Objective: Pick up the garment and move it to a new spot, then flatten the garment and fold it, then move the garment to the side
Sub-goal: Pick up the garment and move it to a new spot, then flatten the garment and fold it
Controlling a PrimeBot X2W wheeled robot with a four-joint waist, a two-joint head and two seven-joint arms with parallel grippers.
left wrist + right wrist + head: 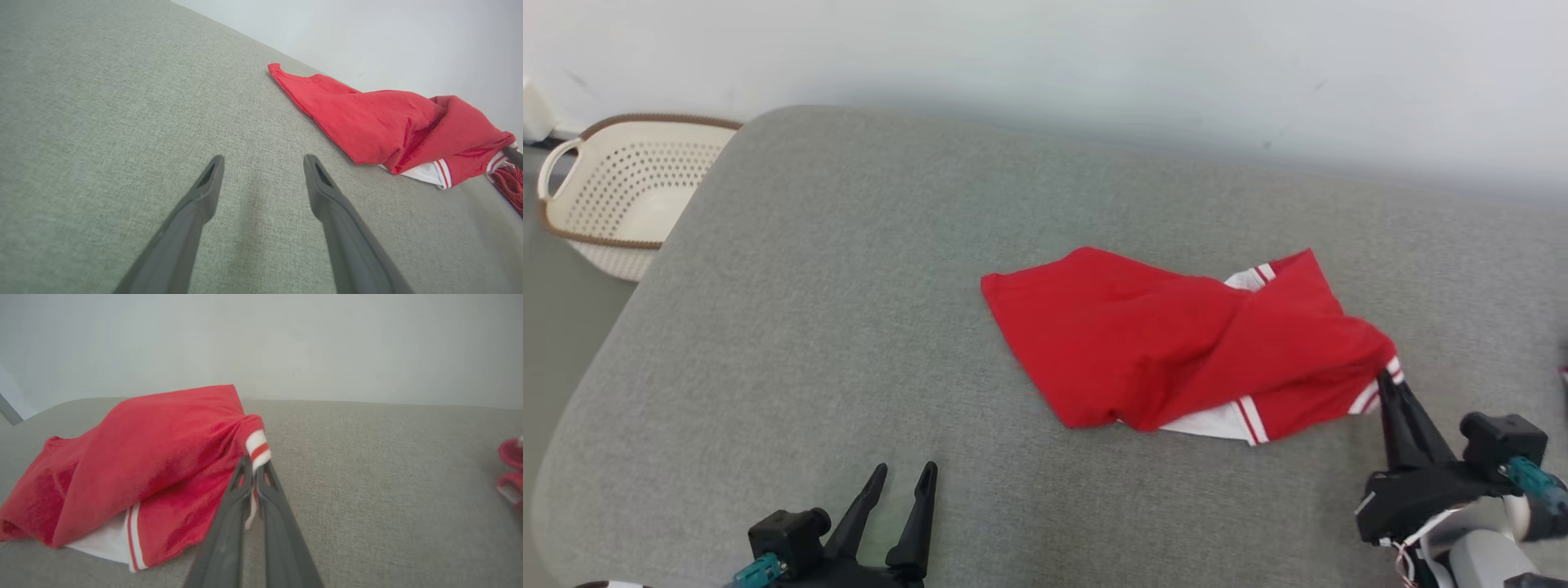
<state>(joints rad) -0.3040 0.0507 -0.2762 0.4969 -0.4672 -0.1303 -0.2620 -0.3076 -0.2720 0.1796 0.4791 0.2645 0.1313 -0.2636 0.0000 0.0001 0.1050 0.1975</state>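
Observation:
The garment [1176, 343] is red with white, red-striped trim, lying crumpled on the grey cushioned surface [849, 327], right of centre. My right gripper [1387, 390] is shut on the garment's striped cuff at its right end; in the right wrist view the two fingers pinch the cuff of the garment [143, 465] at the right gripper [254, 467], and the cloth rises toward them. My left gripper [905, 472] stands open over bare cushion at the lower left, well apart from the garment [388, 122]; the left gripper [263, 163] holds nothing.
A cream perforated basket [621, 192] with a brown rim sits off the cushion's far left corner. A pale wall runs behind. Another red item [510, 469] lies at the far right, also seen as red cloth [508, 185] beyond the garment.

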